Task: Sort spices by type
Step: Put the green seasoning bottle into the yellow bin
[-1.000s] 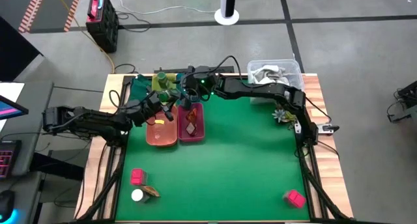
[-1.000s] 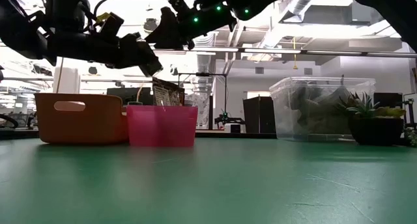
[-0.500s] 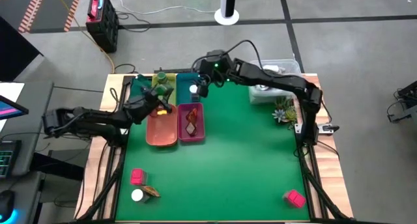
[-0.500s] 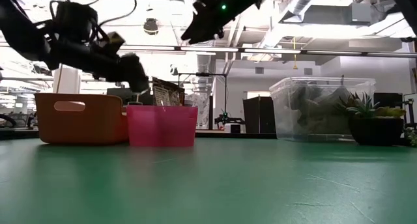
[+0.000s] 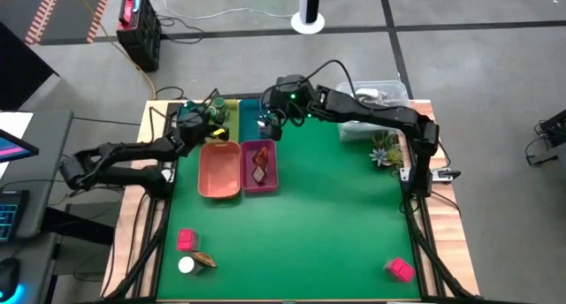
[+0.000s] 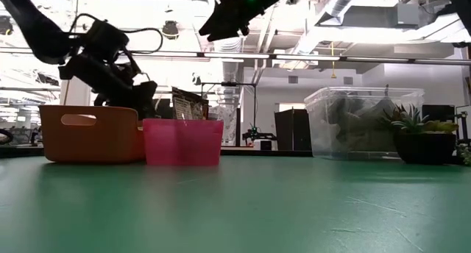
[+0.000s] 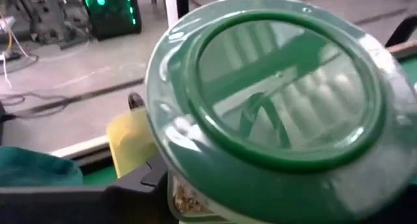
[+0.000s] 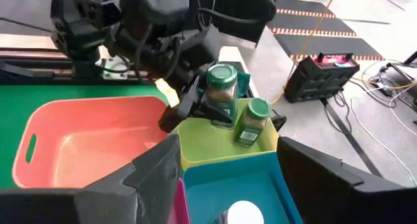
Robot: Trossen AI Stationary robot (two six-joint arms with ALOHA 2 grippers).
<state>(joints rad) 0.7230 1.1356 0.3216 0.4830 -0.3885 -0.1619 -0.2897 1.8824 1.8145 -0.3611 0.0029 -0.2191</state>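
**Operator:** Where are my grippers, taking the yellow tray (image 8: 215, 146) as the landmark?

**Describer:** Your left gripper (image 8: 195, 97) is over the yellow tray, its fingers clamped on a dark green jar (image 8: 222, 94) whose lid fills your left wrist view. A second green jar (image 8: 250, 122) stands in the yellow tray just beside the held one. Your right gripper (image 5: 268, 120) hovers over the teal tray (image 8: 260, 185), which touches the yellow tray, and its fingers are spread wide with nothing between them. A white-capped jar (image 8: 244, 213) sits in that teal tray.

**Operator:** And the other spices?

**Describer:** A reddish-brown spice packet (image 5: 258, 163) lies in the pink tray (image 5: 259, 185), next to the orange tray (image 5: 218, 170), both just in front of the yellow tray. Well away from the yellow tray, at the table's near edge, you have a pink-red block (image 5: 187, 240), another spice packet (image 5: 204, 260) and a white-capped jar (image 5: 186, 266) clustered on your left side, and a second pink-red block (image 5: 400, 269) on your right side.
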